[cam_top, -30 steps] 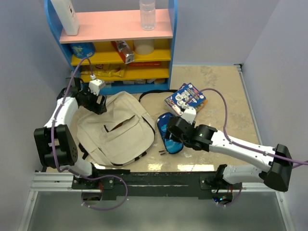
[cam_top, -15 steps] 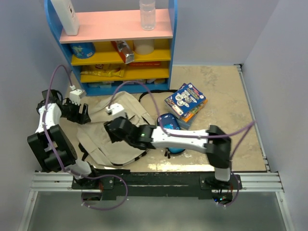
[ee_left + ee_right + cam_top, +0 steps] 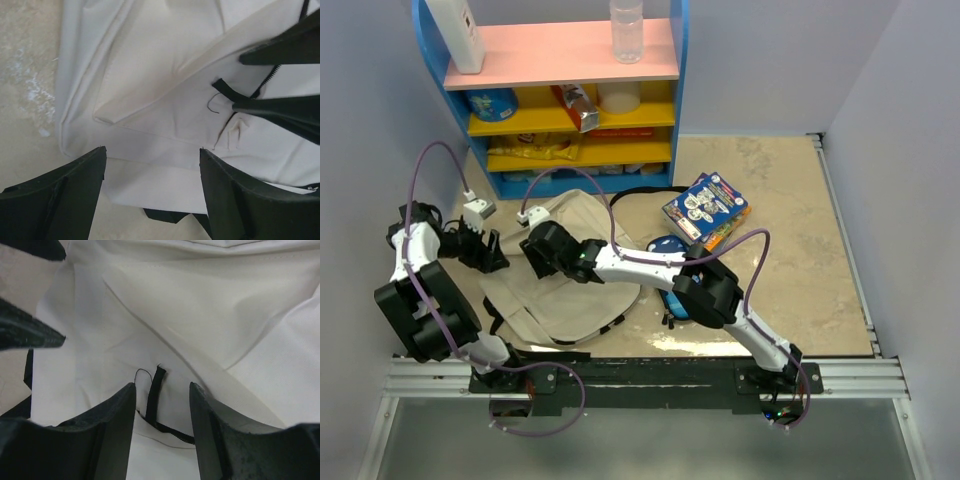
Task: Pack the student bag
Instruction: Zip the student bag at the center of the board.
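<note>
The student bag (image 3: 575,285), beige with black straps, lies flat on the table in front of the arms. My left gripper (image 3: 488,258) hovers open over its left edge (image 3: 150,125), nothing between the fingers (image 3: 60,195). My right arm reaches across the bag, and its gripper (image 3: 534,258) stands open just to the right of the left one. A black zipper pull tab (image 3: 154,392) lies on the cloth in the gap between the right fingers (image 3: 100,435), untouched. The same tab (image 3: 225,91) shows in the left wrist view between the right gripper's fingertips (image 3: 280,112).
A blue shelf unit (image 3: 570,60) stands at the back with a bottle (image 3: 626,30) and a white object (image 3: 455,35) on top. A blue pencil case (image 3: 667,247) lies partly under the right arm. A colourful box (image 3: 705,208) sits to its right.
The right arm swung from the pencil case leftward across the bag to its upper left part. The left gripper drew back to the bag's left edge.
</note>
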Controlling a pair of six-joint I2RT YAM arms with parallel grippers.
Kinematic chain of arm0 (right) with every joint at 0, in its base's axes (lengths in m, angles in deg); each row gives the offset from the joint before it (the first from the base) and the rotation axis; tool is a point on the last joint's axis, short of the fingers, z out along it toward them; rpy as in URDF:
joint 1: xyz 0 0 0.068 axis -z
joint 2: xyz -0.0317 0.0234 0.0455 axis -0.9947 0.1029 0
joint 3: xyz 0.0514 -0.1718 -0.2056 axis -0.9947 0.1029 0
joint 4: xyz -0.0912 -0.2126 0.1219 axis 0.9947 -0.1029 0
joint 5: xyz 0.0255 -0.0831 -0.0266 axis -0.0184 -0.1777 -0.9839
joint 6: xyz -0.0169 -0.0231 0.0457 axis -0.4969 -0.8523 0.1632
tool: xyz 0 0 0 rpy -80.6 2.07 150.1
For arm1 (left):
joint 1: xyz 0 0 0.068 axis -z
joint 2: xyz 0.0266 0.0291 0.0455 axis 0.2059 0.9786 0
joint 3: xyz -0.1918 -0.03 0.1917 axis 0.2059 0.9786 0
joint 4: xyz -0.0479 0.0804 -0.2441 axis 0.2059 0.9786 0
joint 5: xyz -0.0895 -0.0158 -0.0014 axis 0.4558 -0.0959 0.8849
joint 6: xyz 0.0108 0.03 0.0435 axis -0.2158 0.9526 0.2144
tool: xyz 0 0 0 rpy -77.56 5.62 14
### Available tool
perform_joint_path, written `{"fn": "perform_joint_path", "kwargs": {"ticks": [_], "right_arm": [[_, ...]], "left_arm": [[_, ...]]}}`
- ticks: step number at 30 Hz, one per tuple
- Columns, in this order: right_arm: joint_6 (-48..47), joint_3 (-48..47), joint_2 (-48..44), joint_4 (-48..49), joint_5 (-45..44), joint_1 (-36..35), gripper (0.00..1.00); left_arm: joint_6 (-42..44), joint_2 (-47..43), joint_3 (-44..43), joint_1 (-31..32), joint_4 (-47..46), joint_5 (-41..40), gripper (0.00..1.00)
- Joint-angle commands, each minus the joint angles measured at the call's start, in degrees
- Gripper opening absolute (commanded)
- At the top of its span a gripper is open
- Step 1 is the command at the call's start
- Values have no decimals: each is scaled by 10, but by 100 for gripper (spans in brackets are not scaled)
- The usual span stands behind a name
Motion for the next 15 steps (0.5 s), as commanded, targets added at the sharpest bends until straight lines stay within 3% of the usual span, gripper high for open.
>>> {"fn": "perform_joint_path", "kwargs": {"ticks": [1, 15], "right_arm": [[2, -32, -7, 24, 31, 7, 48], [13, -25, 10, 28, 44, 10, 38]], "left_arm": [[100, -4, 16, -3, 56, 65, 79], [31, -37, 126, 1, -139, -38, 82]]}}
